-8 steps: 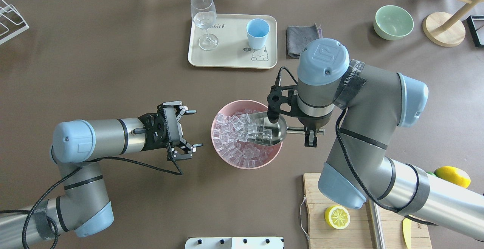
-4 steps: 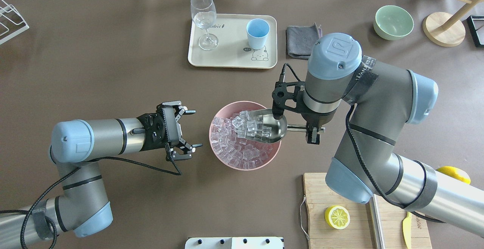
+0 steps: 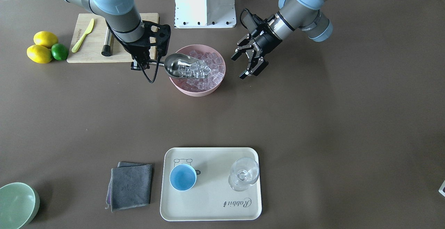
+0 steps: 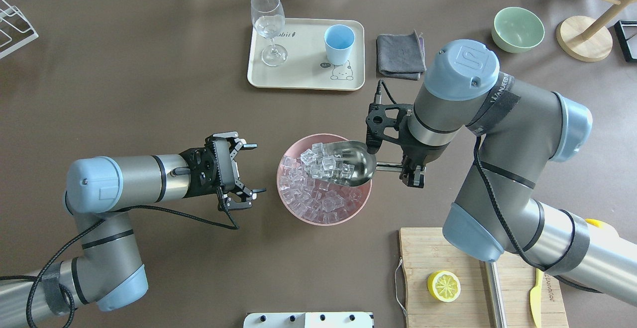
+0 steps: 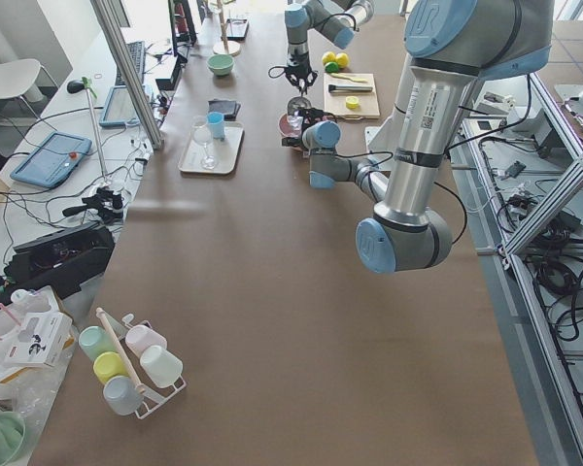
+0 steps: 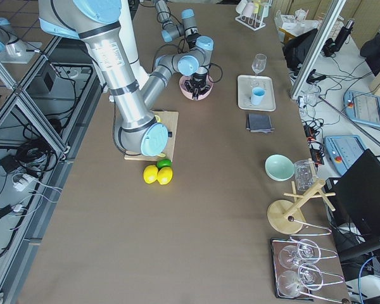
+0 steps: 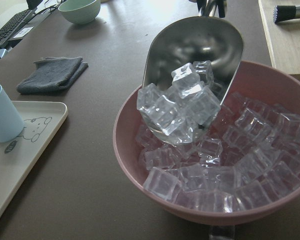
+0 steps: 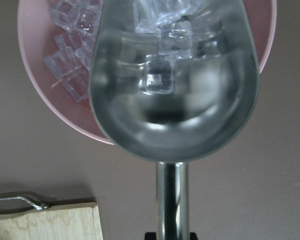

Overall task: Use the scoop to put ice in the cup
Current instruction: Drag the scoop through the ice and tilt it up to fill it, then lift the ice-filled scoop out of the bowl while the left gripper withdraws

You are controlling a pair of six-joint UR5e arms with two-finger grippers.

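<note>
The right gripper [image 4: 411, 171] is clamped on the thin rod handle of the shiny stainless-steel scoop [image 4: 354, 163], pinching it near the free end. From overhead, the scoop's long axis lies across the table, with the handle toward 3 o'clock and the open mouth toward 9 o'clock, turned a touch toward 10. Its deep trough carries a heap of small clear ice cubes [image 4: 326, 163] crowded toward the mouth, and the rounded back of the trough is bare. The trough hangs over the 1 o'clock part of the round pink bowl [image 4: 323, 221], which is piled with more of the same cubes. I cannot tell whether the scoop's lip touches them. At 9 o'clock of the bowl, apart from its rim, the left gripper [image 4: 259, 167] hangs with its fingers spread wide, pointing at the bowl. The small round light-blue cup [image 4: 338, 43] stands upright at 12 o'clock of the bowl, well apart, on a cream rectangular tray [image 4: 303, 76]. A clear stemmed wine glass [image 4: 268, 24] stands at the cup's 9 o'clock. A folded grey cloth [image 4: 400, 54] lies just off the tray at 3 o'clock.
</note>
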